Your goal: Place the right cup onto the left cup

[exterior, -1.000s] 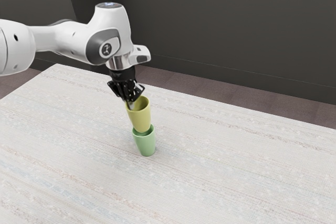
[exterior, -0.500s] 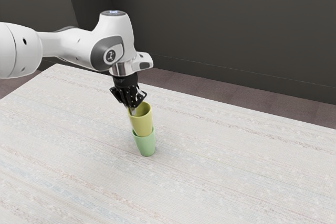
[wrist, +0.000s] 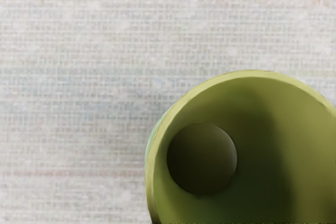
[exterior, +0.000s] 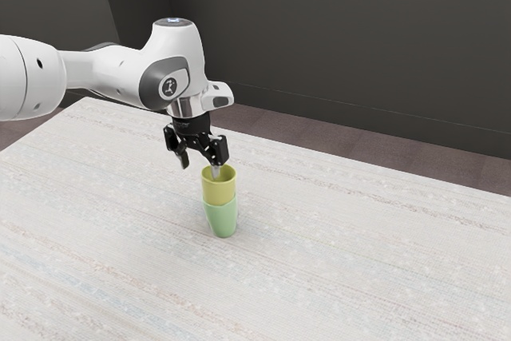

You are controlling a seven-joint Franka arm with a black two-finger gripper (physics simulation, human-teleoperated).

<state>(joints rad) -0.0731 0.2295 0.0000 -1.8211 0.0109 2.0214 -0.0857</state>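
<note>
- Wall (exterior: pixel 335 37), dark grey, plain; brownish floor (exterior: pixel 343 144) at its foot.
- Worktop (exterior: pixel 367 253), pale, woven-look surface with faint coloured streaks.
- Green cup (exterior: pixel 223 220), upright on the worktop.
- Yellow cup (exterior: pixel 219 191), upright, seated in the green cup's mouth, upper part exposed; wrist view gives its round rim, hollow interior and darker circular base, with a sliver of green outside the rim.
- Gripper (exterior: pixel 200 167), black, two fingers spread apart: one tip at the yellow cup's mouth, the other outside, towards the exterior view's left.
- Arm (exterior: pixel 104 73), white with grey trim.
</note>
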